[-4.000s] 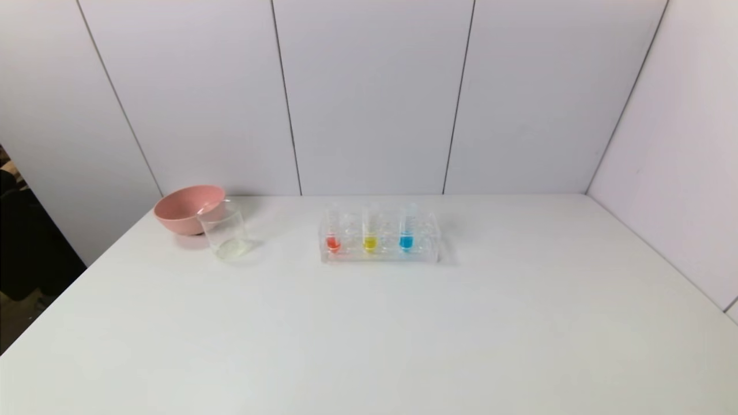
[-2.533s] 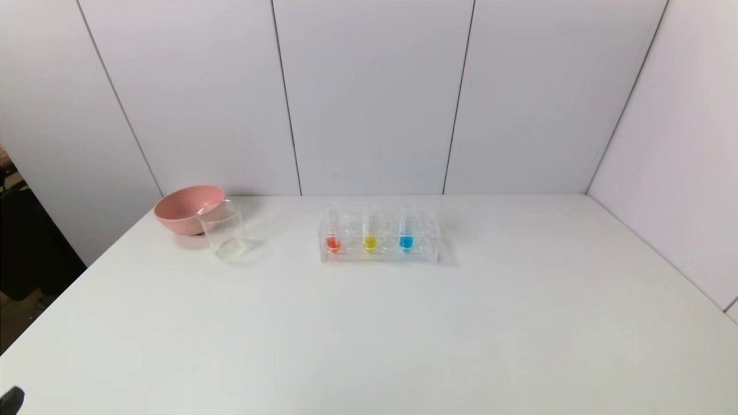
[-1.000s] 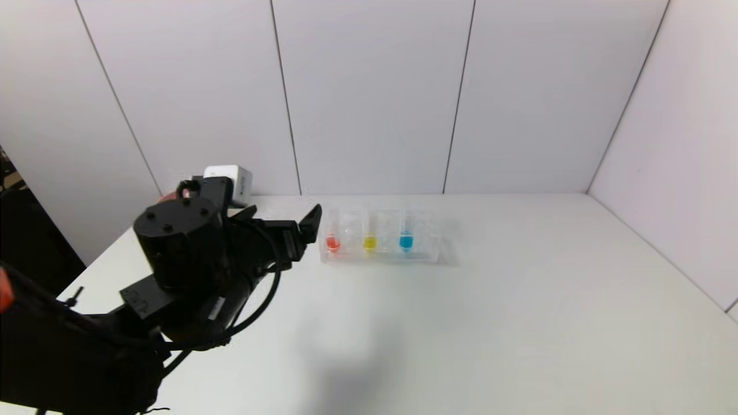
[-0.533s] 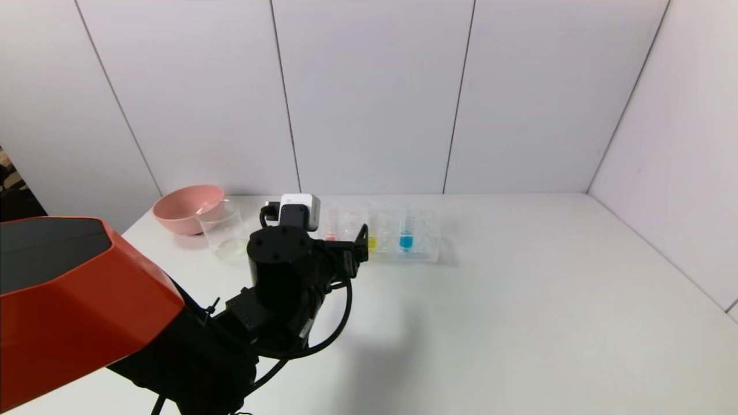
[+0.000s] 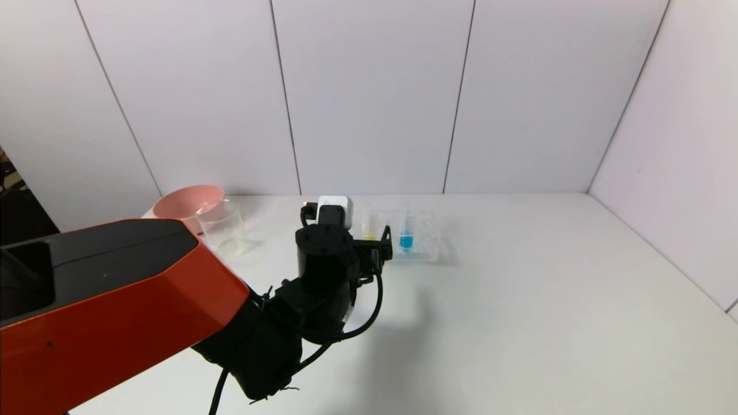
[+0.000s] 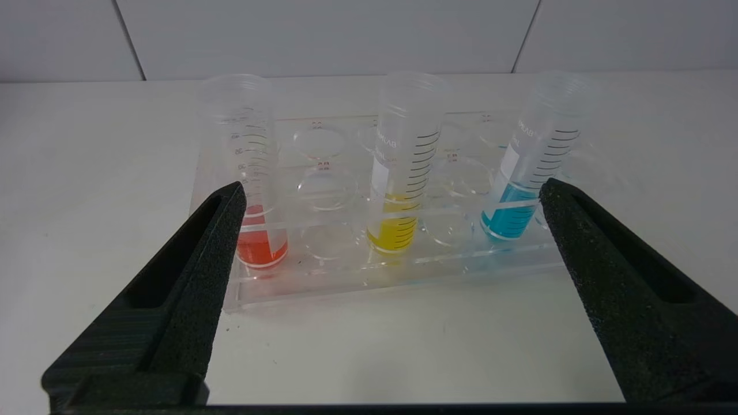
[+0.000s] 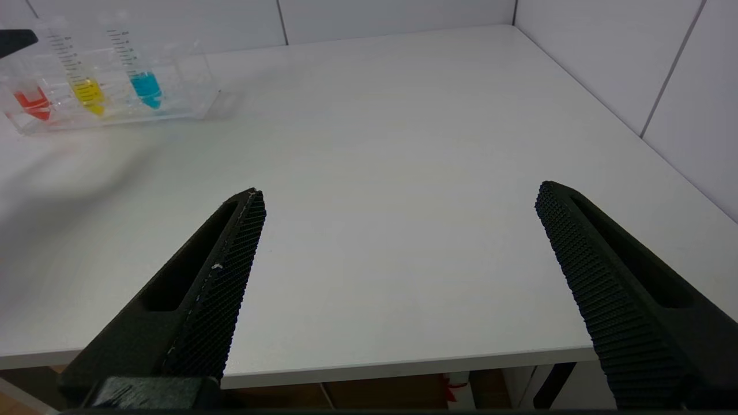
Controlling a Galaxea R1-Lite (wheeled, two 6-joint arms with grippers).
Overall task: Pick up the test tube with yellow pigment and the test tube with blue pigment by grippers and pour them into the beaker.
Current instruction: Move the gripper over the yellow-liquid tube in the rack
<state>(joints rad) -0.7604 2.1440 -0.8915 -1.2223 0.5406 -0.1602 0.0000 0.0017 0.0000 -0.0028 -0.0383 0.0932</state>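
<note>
The left gripper (image 6: 392, 193) is held just in front of the clear tube rack (image 6: 403, 262), which rests on the white bench (image 5: 519, 323). Its jaws are spread wide apart and nothing is gripped between them; in the left wrist view the whole rack front is framed between the two black fingers (image 6: 190, 271).

Three graduated tubes are seen standing in the front row of the rack. The test tube with yellow pigment (image 6: 403, 173) is placed in the middle, roughly centred between the jaws. The test tube with blue pigment (image 6: 533, 161) is set at one end of the row and is leaned slightly; the tube with red-orange liquid (image 6: 248, 173) is set at the other end.

In the head view, the beaker (image 5: 223, 227) is found on the bench to the left of the rack, well apart from it, with the pink bowl (image 5: 183, 206) just behind it and partly hidden by the arm's orange cover (image 5: 115, 311).

The right gripper (image 7: 398, 225) is kept raised near the front edge of the bench, far from the rack, with its jaws spread wide and nothing held.
</note>
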